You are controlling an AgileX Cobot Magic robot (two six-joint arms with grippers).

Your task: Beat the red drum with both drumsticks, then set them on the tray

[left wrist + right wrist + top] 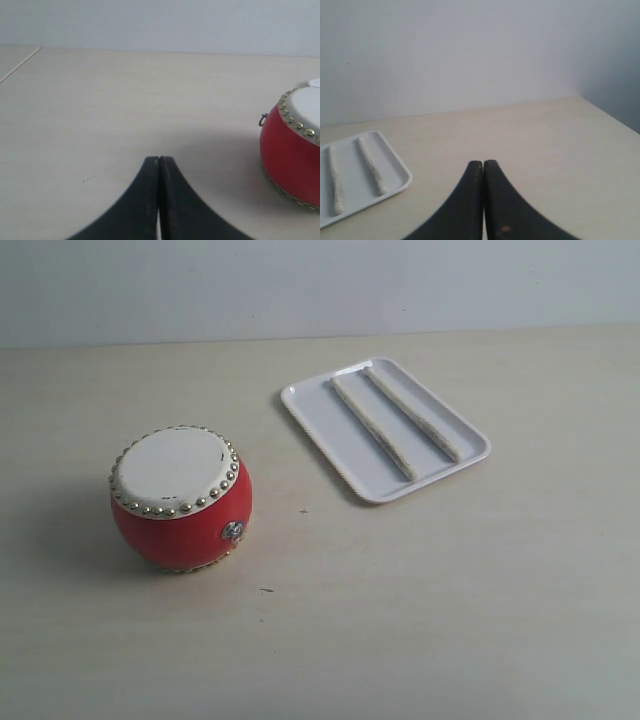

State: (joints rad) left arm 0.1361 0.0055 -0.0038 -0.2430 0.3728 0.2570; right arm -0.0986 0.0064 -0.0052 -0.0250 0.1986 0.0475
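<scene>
The red drum [180,497] stands upright on the pale table, left of centre, its cream skin ringed with gold studs; the left wrist view shows part of the drum [292,150]. Both drumsticks [372,426] [412,413] lie side by side inside the white tray [320,425], which sits to the drum's right and farther back. The right wrist view also shows the tray [397,172] and the sticks [370,165] [334,179]. My left gripper [159,159] is shut on nothing, apart from the drum. My right gripper [483,163] is shut and empty, apart from the tray. Neither gripper appears in the exterior view.
A pale wooden table [450,590] runs back to a plain grey-white wall [320,285]. The table's side edge shows in the left wrist view. The table's far corner [580,98] shows in the right wrist view.
</scene>
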